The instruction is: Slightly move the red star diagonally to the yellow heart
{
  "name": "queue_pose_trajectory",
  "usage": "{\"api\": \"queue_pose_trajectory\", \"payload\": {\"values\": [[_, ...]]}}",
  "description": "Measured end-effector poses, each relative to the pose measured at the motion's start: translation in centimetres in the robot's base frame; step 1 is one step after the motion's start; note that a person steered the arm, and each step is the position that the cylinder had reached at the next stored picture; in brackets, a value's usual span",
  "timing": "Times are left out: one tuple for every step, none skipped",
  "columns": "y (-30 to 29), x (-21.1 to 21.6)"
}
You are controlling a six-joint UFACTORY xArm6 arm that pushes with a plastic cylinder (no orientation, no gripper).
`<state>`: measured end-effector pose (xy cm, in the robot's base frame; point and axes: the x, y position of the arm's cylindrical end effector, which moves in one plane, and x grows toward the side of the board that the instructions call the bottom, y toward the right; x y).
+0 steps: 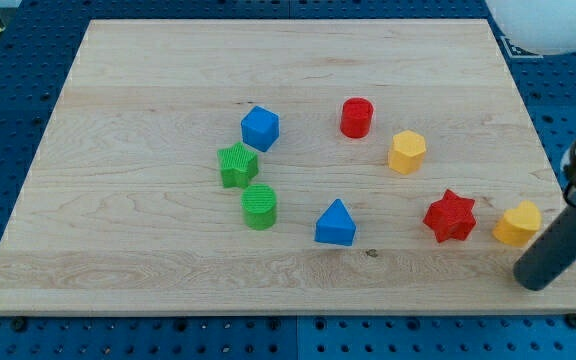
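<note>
Red star (450, 216): you see it lying flat, no clear long axis, one point toward view's top | yellow heart (518, 223): just right of star, apart | my tip (534, 279): bare rod, grasps nothing, below-right of star, near heart, touching neither.

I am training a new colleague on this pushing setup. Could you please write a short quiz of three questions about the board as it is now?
1. True or false: my tip touches the red star.
2. Which block lies between the red star and my tip? A) the yellow heart B) the yellow hexagon C) the blue triangle
3. Fill in: the green star lies just above the green ____ in the view.

Key:
1. False; the tip is at the view's bottom right, apart from the star.
2. A
3. cylinder
</note>
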<state>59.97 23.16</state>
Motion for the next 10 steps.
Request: {"api": "queue_pose_trajectory", "payload": {"values": [[1.5,0.0],[1.8,-0.5],[1.8,-2.8],[1.8,-3.0],[1.8,-3.8],[1.5,-5.9],[1.5,-6.0],[1.1,-6.0],[-0.4,-6.0],[-0.4,-6.0]]}}
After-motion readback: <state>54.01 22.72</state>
